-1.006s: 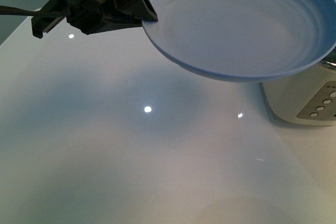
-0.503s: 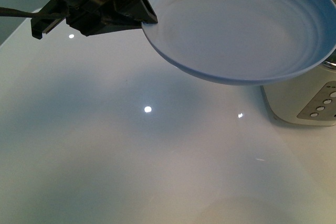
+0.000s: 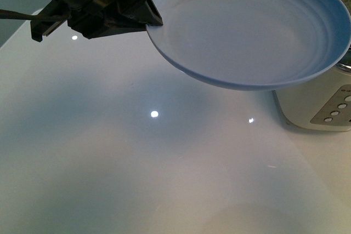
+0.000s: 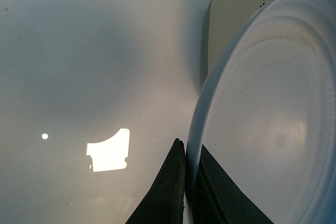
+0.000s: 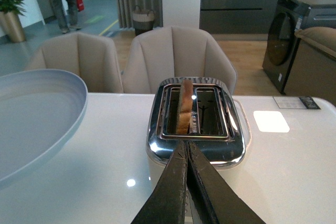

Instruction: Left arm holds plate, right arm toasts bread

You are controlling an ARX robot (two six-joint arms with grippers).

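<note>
Above the table [image 3: 109,163], left claw [image 3: 156,20] grips one plate [image 3: 247,31]; one bread [image 5: 185,106] in toaster [image 5: 231,150]

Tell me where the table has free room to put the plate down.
The white table is bare across its near and left parts, up to the toaster on the right. It is crowded at the far right, where the left gripper holds the plate next to the toaster.
</note>
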